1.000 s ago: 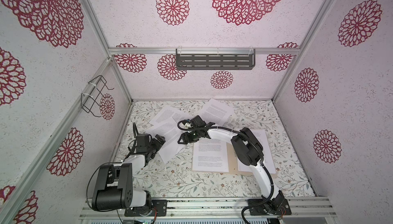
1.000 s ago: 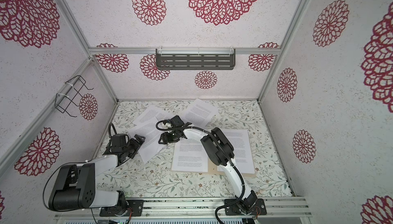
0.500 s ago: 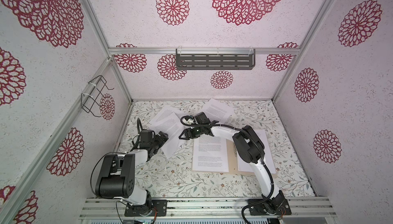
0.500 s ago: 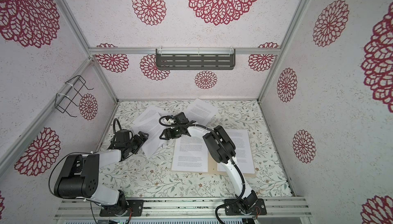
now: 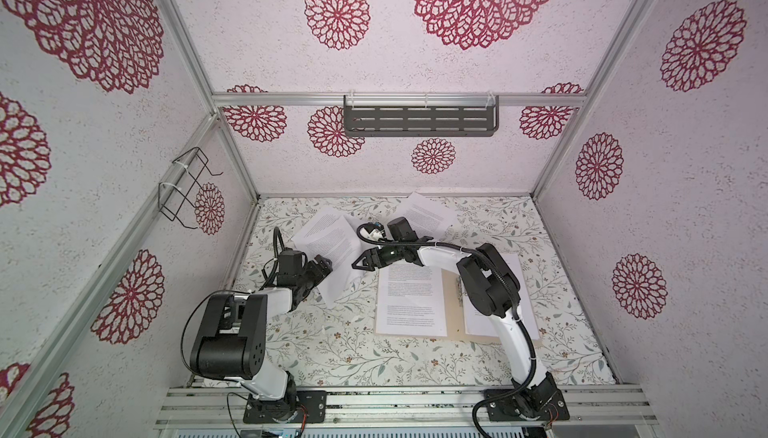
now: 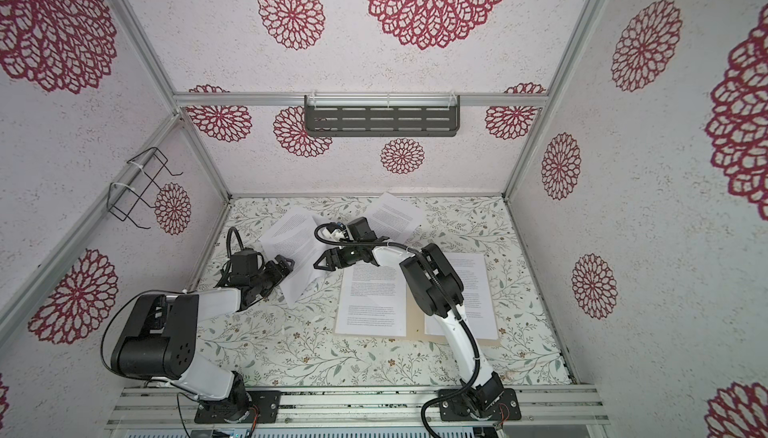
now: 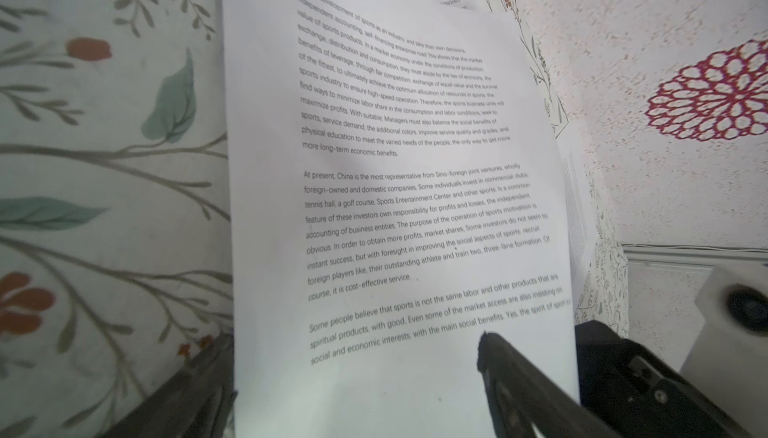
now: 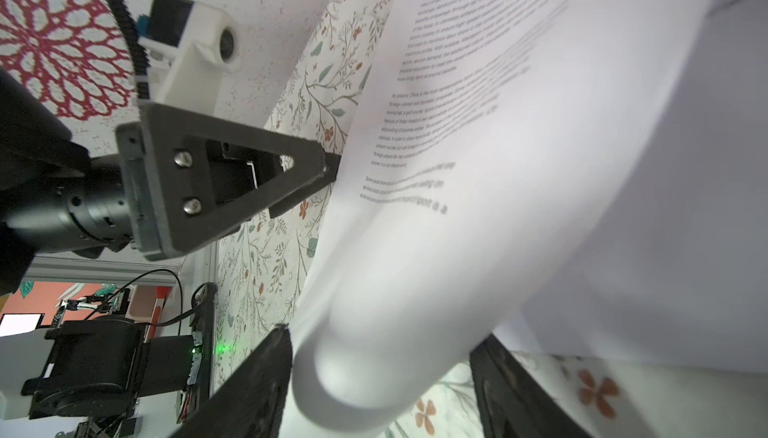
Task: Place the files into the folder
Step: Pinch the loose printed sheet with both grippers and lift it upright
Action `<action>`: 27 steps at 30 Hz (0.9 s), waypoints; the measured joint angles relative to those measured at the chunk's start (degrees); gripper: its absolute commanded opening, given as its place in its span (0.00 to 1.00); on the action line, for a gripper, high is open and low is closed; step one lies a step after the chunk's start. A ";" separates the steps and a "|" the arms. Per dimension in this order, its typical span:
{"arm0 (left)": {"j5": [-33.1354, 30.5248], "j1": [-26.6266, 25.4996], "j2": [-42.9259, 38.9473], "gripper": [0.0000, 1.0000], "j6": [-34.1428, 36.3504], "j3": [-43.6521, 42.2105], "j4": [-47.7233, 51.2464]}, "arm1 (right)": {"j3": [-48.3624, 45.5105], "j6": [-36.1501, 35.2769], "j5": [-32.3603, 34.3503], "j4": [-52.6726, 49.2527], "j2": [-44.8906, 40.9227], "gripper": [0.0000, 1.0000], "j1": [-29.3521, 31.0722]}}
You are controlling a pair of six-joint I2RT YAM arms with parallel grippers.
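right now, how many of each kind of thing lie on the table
white printed sheets: 5 showing, overlap may hide more
tan folder: 1
total: 6

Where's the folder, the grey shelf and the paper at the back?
folder [image 5: 454, 323]: in a top view, bare tan strip between sheets.
grey shelf [image 5: 419, 120]: in a top view, middle of slotted panel.
back paper [image 5: 430, 215]: in a top view, its printed middle.
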State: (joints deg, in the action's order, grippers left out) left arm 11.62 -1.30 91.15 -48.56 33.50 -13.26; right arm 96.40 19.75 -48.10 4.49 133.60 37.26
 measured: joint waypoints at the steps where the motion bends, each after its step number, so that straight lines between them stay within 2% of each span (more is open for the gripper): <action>1: -0.44 -0.26 0.02 0.94 0.35 0.22 0.44 | 0.02 0.07 -0.39 0.59 0.00 0.71 -0.39; 10: -2.62 -1.57 0.72 0.94 1.90 1.42 1.66 | 3.23 2.14 -3.67 2.10 0.00 0.68 -1.57; 16: -3.43 -1.90 0.70 0.94 2.51 1.60 2.14 | -0.31 2.32 -3.19 -0.68 -2.36 0.63 -0.66; 19: -3.61 -2.01 0.57 0.94 3.06 1.60 2.45 | -2.32 2.19 -1.42 -3.15 -4.48 0.56 -0.33; 23: -3.63 -2.05 0.07 0.94 3.30 1.27 2.82 | -1.55 1.75 2.73 -5.70 -4.85 0.43 -0.20; 27: -3.61 -2.05 -0.26 0.94 3.30 1.09 3.06 | -0.74 3.23 6.82 -7.80 -4.83 0.35 -0.35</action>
State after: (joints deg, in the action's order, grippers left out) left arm 8.01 -3.36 90.89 -45.25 34.59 -10.20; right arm 95.66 22.98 -41.28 -3.31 128.77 36.91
